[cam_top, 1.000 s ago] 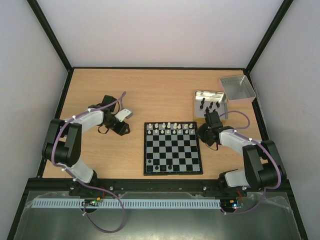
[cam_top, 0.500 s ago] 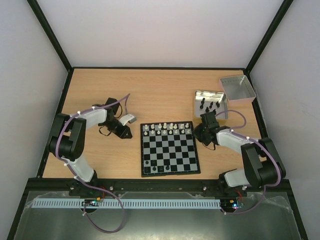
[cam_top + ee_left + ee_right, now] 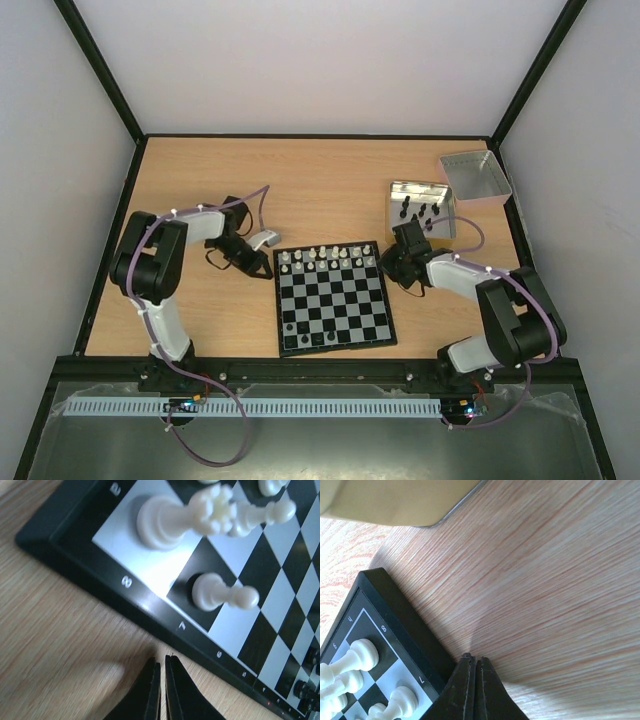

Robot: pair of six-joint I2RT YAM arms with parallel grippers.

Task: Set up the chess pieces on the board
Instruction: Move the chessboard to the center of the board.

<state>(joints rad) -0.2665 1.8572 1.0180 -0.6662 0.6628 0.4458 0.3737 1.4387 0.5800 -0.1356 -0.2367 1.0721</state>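
The board (image 3: pixel 340 300) lies in the middle of the table, slightly turned. White chess pieces (image 3: pixel 322 258) stand along its two far rows. A few black pieces (image 3: pixel 318 337) stand at its near edge, and more black pieces (image 3: pixel 421 213) stand in the tin. My left gripper (image 3: pixel 270 248) is shut and empty, low on the table at the board's far-left corner. In the left wrist view its tips (image 3: pixel 162 659) sit just off the board's border (image 3: pixel 90 555), by a white rook (image 3: pixel 160 520) and a white pawn (image 3: pixel 220 592). My right gripper (image 3: pixel 385 263) is shut and empty, with its tips (image 3: pixel 472 657) against the board's right border (image 3: pixel 395 605).
A gold-rimmed metal tin (image 3: pixel 400 190) stands right of the board's far corner and also shows in the right wrist view (image 3: pixel 395 500). A grey square tray (image 3: pixel 475 175) sits at the far right. Black frame posts bound the table.
The board has slid left and turned a little, with my right gripper following at its right edge. My left gripper has moved right, up to the board's far-left corner.
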